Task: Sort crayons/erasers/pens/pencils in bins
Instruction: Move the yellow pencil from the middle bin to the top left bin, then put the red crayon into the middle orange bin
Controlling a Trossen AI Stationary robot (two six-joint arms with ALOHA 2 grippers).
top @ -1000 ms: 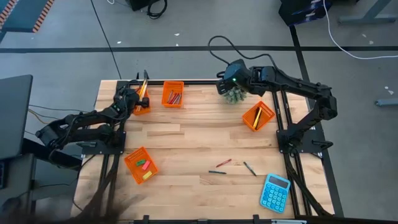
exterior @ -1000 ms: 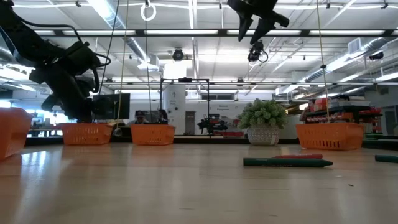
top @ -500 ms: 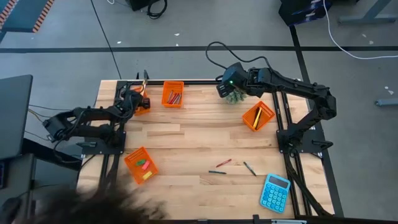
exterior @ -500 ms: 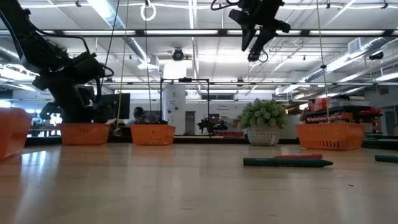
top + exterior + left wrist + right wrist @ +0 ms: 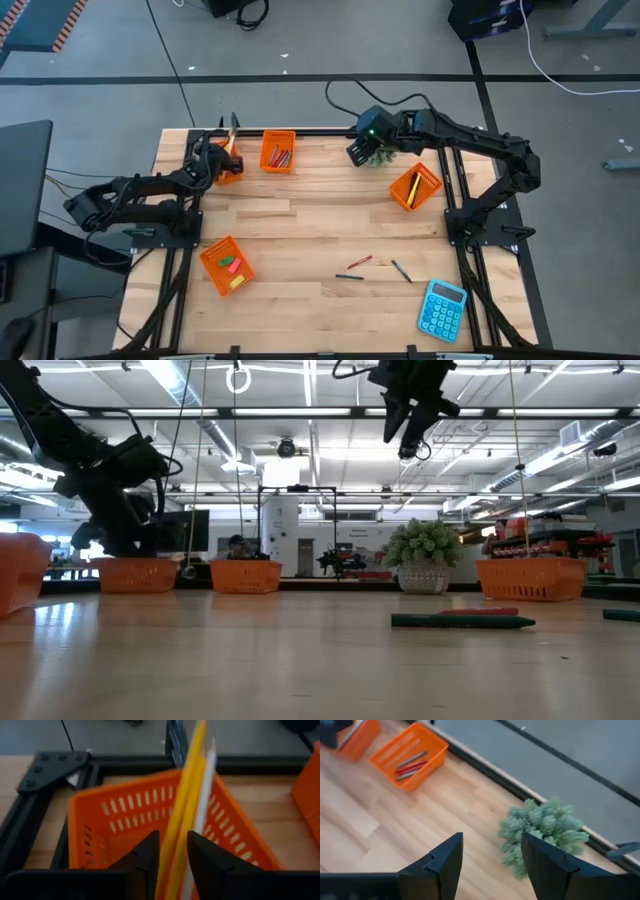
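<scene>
My left gripper (image 5: 212,166) is at the far-left orange bin (image 5: 229,170), opening around a bunch of pencils (image 5: 192,795), two yellow and one whitish. The pencils run over the bin (image 5: 120,820) and stick out past its far rim (image 5: 233,128). My right gripper (image 5: 357,152) is open and empty, high above the table beside the plant; its fingers stand wide apart in the right wrist view (image 5: 492,865). A red crayon (image 5: 360,261), a dark pen (image 5: 349,276) and a grey stick (image 5: 401,271) lie flat on the table near the front. My left gripper is letting go of the pencils between its two fingers (image 5: 147,860) at their near part (image 5: 175,862). The fingers lie along the pencils, pointing toward the table's far edge. The pencils slant over the bin; whether they rest on its far rim, I cannot tell.
A crayon bin (image 5: 279,152) stands at the far edge. Another bin (image 5: 415,187) with sticks is at the right, and one with erasers (image 5: 226,265) at the near left. A potted plant (image 5: 380,152) and a blue calculator (image 5: 443,309) are also there.
My right gripper has shifted a little toward the table's near edge, staying open and high.
</scene>
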